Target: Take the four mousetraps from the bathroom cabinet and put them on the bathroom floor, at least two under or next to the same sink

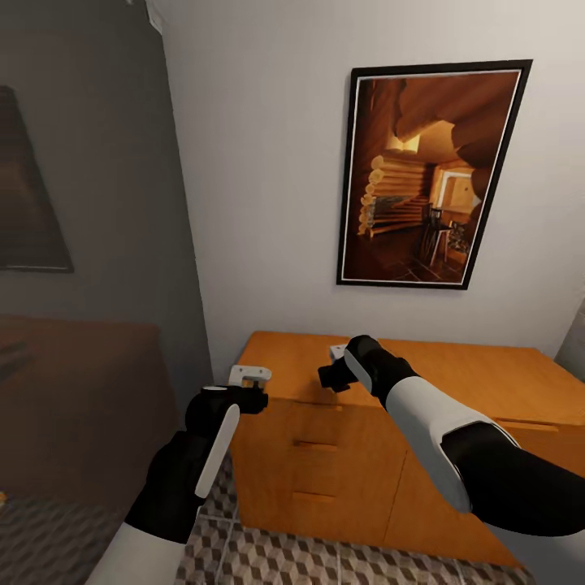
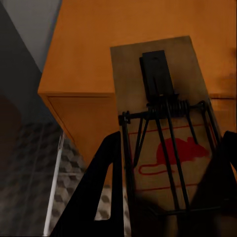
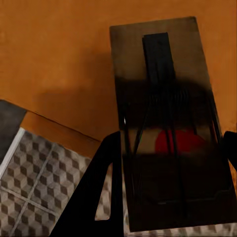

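Observation:
Each gripper holds a mousetrap over the orange-brown cabinet [image 1: 463, 382]. My left gripper [image 1: 253, 392] is shut on a mousetrap [image 1: 249, 374] at the cabinet's left front corner. The left wrist view shows this mousetrap [image 2: 129, 69], a wooden board with a red mouse print and black wire, between the fingers [image 2: 98, 197] of the gripper [image 2: 173, 138]. My right gripper [image 1: 331, 375] is shut on another mousetrap [image 1: 337, 352] above the cabinet top. In the right wrist view that mousetrap [image 3: 129, 54] sits in the gripper [image 3: 173, 138]. The cube-patterned bathroom floor [image 1: 268, 561] lies below. The bathroom sink is out of view.
A framed picture of a log cabin [image 1: 426, 175] hangs on the white wall behind the cabinet. A dark grey reflective panel [image 1: 175, 211] stands to the left, with the cabinet's brown reflection in it. The cabinet front has drawer handles [image 1: 313, 447].

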Tool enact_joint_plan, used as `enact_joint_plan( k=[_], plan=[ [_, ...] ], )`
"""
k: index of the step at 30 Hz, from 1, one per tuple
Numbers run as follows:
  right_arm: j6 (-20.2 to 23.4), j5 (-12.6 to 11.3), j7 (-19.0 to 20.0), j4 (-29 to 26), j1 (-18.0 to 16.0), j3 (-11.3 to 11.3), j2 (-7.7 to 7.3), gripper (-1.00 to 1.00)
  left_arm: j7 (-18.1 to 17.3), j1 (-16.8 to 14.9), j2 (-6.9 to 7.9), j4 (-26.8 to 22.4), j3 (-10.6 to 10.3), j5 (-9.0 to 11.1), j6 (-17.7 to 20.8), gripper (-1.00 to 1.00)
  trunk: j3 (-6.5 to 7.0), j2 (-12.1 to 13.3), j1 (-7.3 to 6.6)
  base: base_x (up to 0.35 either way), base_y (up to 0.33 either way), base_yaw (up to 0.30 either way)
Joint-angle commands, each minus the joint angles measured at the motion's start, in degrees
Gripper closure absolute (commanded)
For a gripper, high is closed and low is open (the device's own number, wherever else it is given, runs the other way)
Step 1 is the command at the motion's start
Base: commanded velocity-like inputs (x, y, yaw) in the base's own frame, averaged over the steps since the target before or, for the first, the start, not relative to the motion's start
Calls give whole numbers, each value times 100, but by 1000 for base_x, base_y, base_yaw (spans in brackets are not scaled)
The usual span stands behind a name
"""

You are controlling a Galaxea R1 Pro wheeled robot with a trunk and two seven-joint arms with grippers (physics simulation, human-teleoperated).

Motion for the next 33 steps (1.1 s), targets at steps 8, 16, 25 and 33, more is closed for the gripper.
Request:
enact_joint_plan(
  k=[8, 16, 25, 33],
  plan=[
    [22, -61, -3, -4, -5, 45, -5, 100, 63, -6, 0, -5, -5, 45, 20, 100, 137, 317, -179, -339, 0, 0],
    [22, -55, -3, -2, -5, 45, -5, 100, 63, -4, 0, -5, -5, 43, 18, 100, 280, 638, -355, -339, 0, 0],
    [22, -60, -3, 0, -5, 45, -5, 100, 63, -6, 0, -5, -5, 43, 20, 100, 442, 999, -553, -180, 0, 0],
    [22, -56, -3, 3, -5, 45, 1, 100, 41, -7, 0, 9, -5, 40, 19, 100, 585, 1320, -728, -9, 0, 0]
  ],
)
